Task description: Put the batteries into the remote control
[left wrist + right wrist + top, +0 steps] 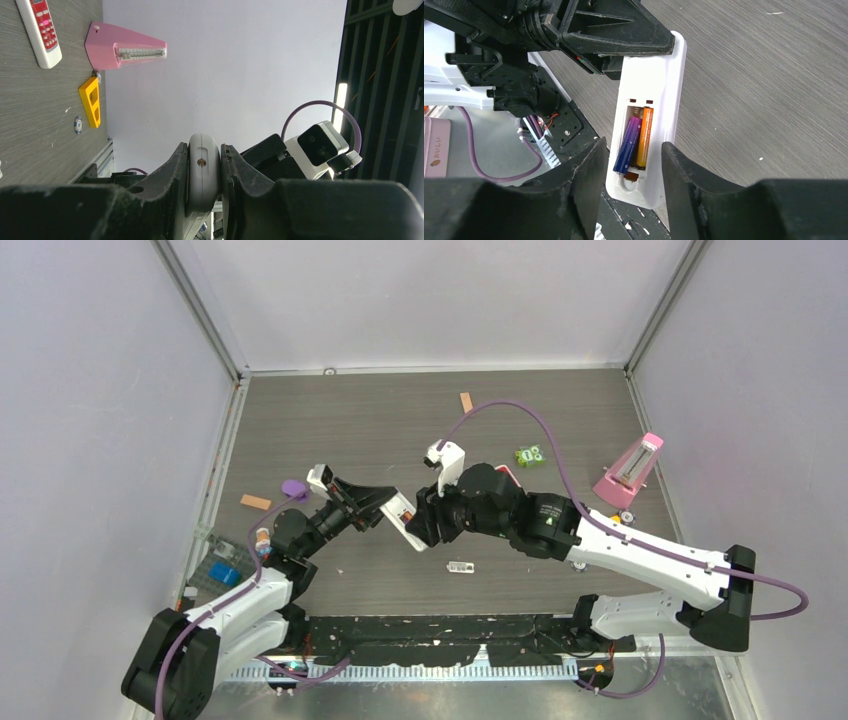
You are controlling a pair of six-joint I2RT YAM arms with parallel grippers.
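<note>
A: Are the batteries point(636, 140) in?

B: Both lie in the remote point(669, 75), the blue one seemingly askew and probably needing seating. The left claw point(204, 152) clamps the remote above mid-desk point(380, 420). The right claw point(634, 147) is open and empty, straddling it.

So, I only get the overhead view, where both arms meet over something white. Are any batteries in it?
Observer: Yes. The right wrist view shows the orange battery and the blue-purple battery side by side in the open compartment of the remote control.
Operator: Which arm holds it?
Observer: The left gripper. The left wrist view shows it shut on the remote's edge.
Operator: And the right one?
Observer: The right gripper is open, with a finger on either side of the remote's end.
</note>
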